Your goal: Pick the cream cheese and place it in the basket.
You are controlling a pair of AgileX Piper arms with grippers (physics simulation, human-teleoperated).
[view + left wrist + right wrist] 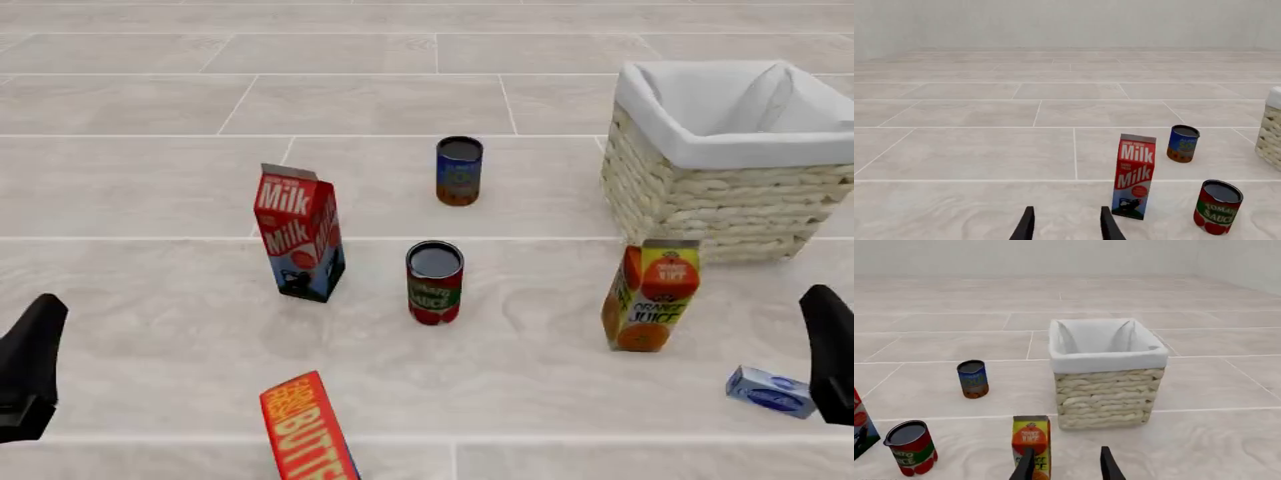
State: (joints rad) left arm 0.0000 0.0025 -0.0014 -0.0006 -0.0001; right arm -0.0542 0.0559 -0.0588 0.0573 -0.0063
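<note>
The cream cheese (771,391), a small pale blue box with a dark oval logo, lies flat at the front right, just left of my right gripper (830,352). Neither wrist view shows it. The basket (721,205), woven with a white liner, stands at the back right and is empty inside as far as I can see; it fills the middle of the right wrist view (1107,395). My right gripper (1066,467) is open and holds nothing. At the front left my left gripper (30,368) hangs low, open and empty in its own view (1066,227).
An orange juice carton (650,296) stands between the cream cheese and the basket. A milk carton (299,234), a tomato sauce can (434,283) and a blue can (458,171) stand mid-table. A red-orange butter box (307,432) lies at the front.
</note>
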